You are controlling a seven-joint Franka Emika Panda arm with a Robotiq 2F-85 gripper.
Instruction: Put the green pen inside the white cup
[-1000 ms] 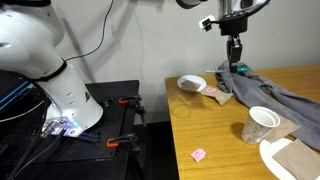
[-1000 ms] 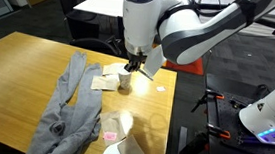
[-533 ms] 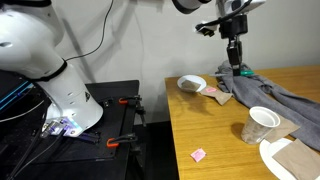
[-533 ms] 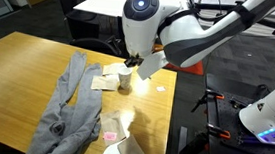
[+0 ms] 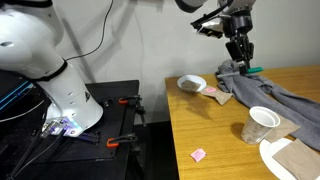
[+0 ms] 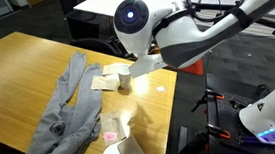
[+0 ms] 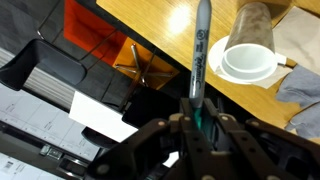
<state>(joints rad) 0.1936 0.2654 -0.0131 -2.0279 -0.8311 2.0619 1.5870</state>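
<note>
My gripper (image 5: 240, 52) is shut on the green pen (image 5: 253, 69) and holds it tilted in the air above the bare wood beside the grey cloth, behind the white cup (image 5: 260, 125). In the wrist view the pen (image 7: 200, 55) sticks out from between the fingers (image 7: 197, 125), its pale end toward the table. The cup's open rim (image 7: 247, 62) lies just to the right of the pen. The cup (image 6: 124, 81) stands upright near the table's edge, below the arm. In that exterior view the arm's body hides the fingers.
A grey cloth (image 5: 275, 92) lies across the table. A shallow white bowl (image 5: 192, 83) sits near the table's edge behind the cup, a white plate (image 5: 285, 160) in front of it. A pink paper scrap (image 5: 198, 154) lies on the wood.
The wrist has turned, and the pen has turned with it. The gripper stays shut on it at about the same place.
</note>
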